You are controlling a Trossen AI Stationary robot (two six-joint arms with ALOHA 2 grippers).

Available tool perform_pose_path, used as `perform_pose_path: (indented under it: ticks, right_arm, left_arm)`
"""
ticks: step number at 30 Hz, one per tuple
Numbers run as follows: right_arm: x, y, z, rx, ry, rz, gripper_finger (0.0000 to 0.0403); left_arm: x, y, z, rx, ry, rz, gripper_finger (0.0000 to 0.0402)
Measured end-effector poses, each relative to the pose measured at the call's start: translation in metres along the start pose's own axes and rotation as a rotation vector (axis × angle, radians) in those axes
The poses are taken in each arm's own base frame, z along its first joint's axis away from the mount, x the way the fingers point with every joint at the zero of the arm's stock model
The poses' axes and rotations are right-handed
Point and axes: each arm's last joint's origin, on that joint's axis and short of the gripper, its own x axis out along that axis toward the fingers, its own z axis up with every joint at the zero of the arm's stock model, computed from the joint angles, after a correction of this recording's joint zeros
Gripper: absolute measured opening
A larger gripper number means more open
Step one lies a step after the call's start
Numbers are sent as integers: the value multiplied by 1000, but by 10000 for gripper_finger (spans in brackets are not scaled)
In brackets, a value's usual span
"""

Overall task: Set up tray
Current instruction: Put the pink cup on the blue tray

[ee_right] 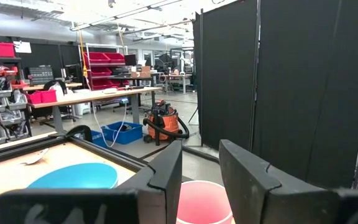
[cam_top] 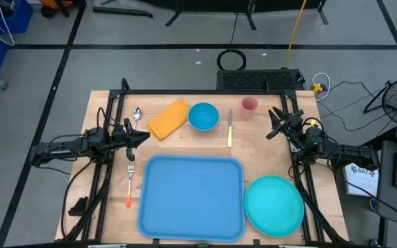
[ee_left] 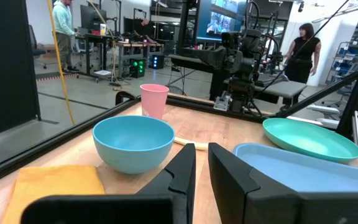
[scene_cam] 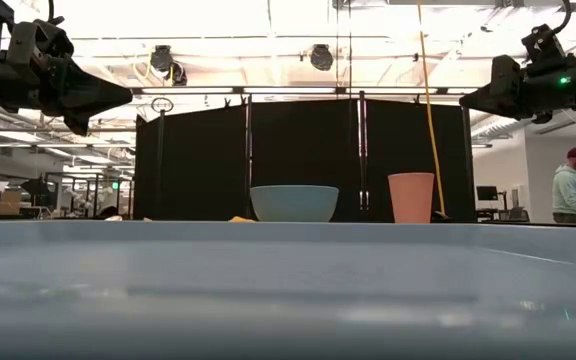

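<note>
High view: light wooden table with a black frame; the tray, smooth light-blue plastic, rectangular with rounded corners and a raised rim, lies empty at the near middle. Just beside its right edge sits a round teal plate; left of it lies a fork with an orange handle. Along the far side: metal spoon, folded yellow-orange cloth, glossy blue bowl, knife with a pale handle, pink cup. Left gripper hovers above the table off the tray's far-left corner, apart from it, near the cloth; left wrist view shows its fingers nearly together with a narrow gap, holding nothing. Right gripper hangs off the tray's far-right corner, well apart, by the cup; right wrist view shows its fingers spread, empty, cup below.
</note>
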Motion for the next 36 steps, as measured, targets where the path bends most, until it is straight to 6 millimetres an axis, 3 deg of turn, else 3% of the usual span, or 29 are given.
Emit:
perform_pose_path:
  ticks: [16,29,36]
  right_arm:
    - [0,1,-1,353,12,12,100]
    - [-3,12,-8,332,130,407,100]
    - [-3,14,-14,254,173,442,100]
  left_arm:
    - [0,1,0,6,-4,24,47]
    - [0,1,0,81,-4,34,47]
    - [0,1,0,80,-4,32,47]
